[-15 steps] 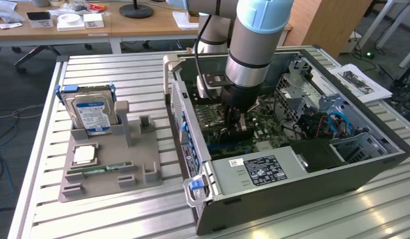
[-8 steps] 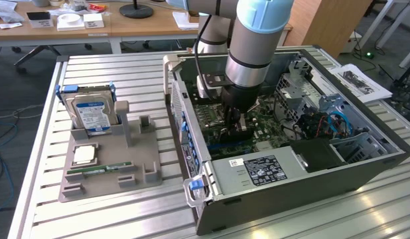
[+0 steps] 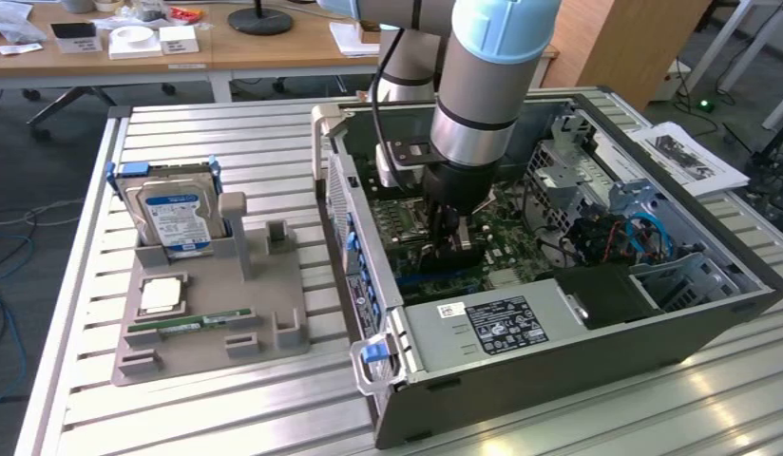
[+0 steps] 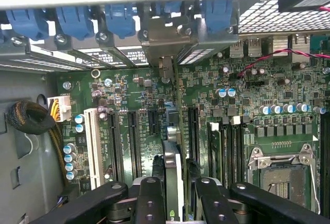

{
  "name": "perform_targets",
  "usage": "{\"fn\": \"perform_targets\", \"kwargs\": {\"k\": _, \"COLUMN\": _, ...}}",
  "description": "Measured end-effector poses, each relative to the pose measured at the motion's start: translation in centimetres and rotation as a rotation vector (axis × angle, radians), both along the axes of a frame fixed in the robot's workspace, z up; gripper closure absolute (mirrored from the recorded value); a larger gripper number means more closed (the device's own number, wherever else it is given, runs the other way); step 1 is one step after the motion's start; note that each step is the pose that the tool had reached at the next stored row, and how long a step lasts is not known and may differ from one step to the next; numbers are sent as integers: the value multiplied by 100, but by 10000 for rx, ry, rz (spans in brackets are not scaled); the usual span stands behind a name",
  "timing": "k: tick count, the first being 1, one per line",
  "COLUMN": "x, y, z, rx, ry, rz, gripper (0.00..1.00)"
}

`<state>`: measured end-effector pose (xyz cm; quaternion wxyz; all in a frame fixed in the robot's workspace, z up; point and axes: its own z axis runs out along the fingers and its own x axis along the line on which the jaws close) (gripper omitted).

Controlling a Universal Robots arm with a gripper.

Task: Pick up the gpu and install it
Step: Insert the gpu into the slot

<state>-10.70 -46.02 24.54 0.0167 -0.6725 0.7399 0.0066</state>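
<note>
GPU sits edge-on between the gripper fingers in the wrist view, clamped from both sides. Its long axis runs away from the camera toward the rear bracket wall with the blue slot latches. The grey metal end bracket is up against that wall, apparently in line with one slot opening. The card lies parallel to the black expansion slots on the motherboard, with slots on either side of it. Whether its lower edge is already touching a slot or only hanging just above cannot be told from this angle. The empty CPU socket lies well off to one side, clear of the card.

In the exterior view the arm reaches straight down into the open PC case. The gripper is low over the motherboard, with something dark held between the fingers, consistent with the card. Relative to the jaws the card hangs directly below, vertical, long axis along the slot row.

On the grey parts tray at the exterior view's left, the hard drive, the green RAM stick and a CPU remain, with no card there. Judgement: pick done, install at the align-and-seat stage; alignment of the card edge to the slot is what matters now.
</note>
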Motion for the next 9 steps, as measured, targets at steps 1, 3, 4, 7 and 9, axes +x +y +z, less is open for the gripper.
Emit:
{"fn": "perform_targets", "kwargs": {"k": 1, "x": 0, "y": 0, "z": 0, "rx": 4, "ry": -1, "rz": 0, "gripper": 73}}
{"fn": "perform_targets", "kwargs": {"k": 3, "x": 0, "y": 1, "z": 0, "rx": 5, "ry": -1, "rz": -1, "gripper": 73}}
{"fn": "perform_targets", "kwargs": {"k": 4, "x": 0, "y": 1, "z": -1, "rx": 5, "ry": -1, "rz": -1, "gripper": 73}}
{"fn": "perform_targets", "kwargs": {"k": 7, "x": 0, "y": 1, "z": -1, "rx": 6, "ry": -1, "rz": -1, "gripper": 73}}
{"fn": "perform_targets", "kwargs": {"k": 9, "x": 0, "y": 1, "z": -2, "rx": 7, "ry": -2, "rz": -1, "gripper": 73}}
